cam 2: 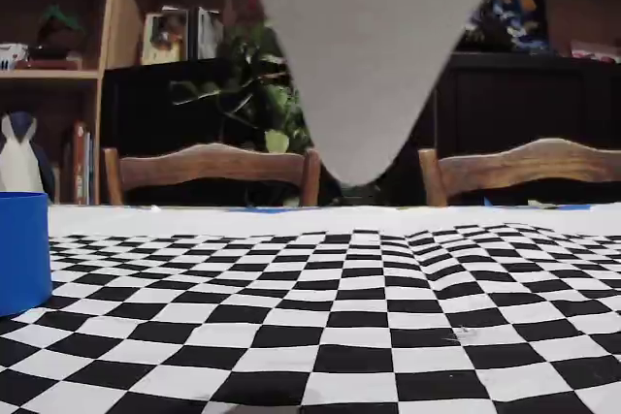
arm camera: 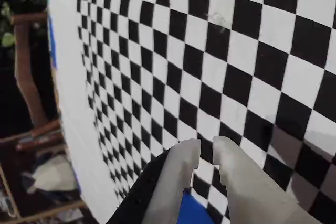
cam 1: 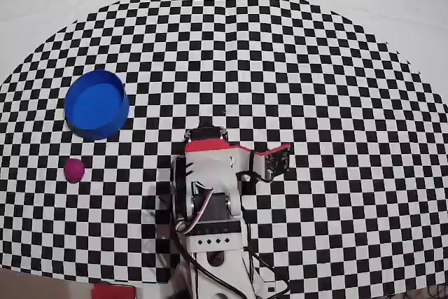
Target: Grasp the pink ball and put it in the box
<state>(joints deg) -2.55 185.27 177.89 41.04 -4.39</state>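
Observation:
In the overhead view the pink ball [cam 1: 74,170] lies on the checkered cloth at the left, just below the round blue box [cam 1: 96,104]. The box also shows at the left edge of the fixed view [cam 2: 21,251]; the ball is out of that view. My arm [cam 1: 210,187] sits folded at the bottom centre, well to the right of both. In the wrist view my gripper [arm camera: 206,148] hangs over bare checkers, its two pale fingers almost touching with nothing between them. A bright blue patch [arm camera: 190,211] shows behind the fingers at the bottom edge.
A large blurred grey shape [cam 2: 361,55] hangs from the top of the fixed view, close to the lens. Two wooden chairs [cam 2: 209,167] and shelves stand behind the table's far edge. A red object [cam 1: 112,290] lies at the cloth's near edge.

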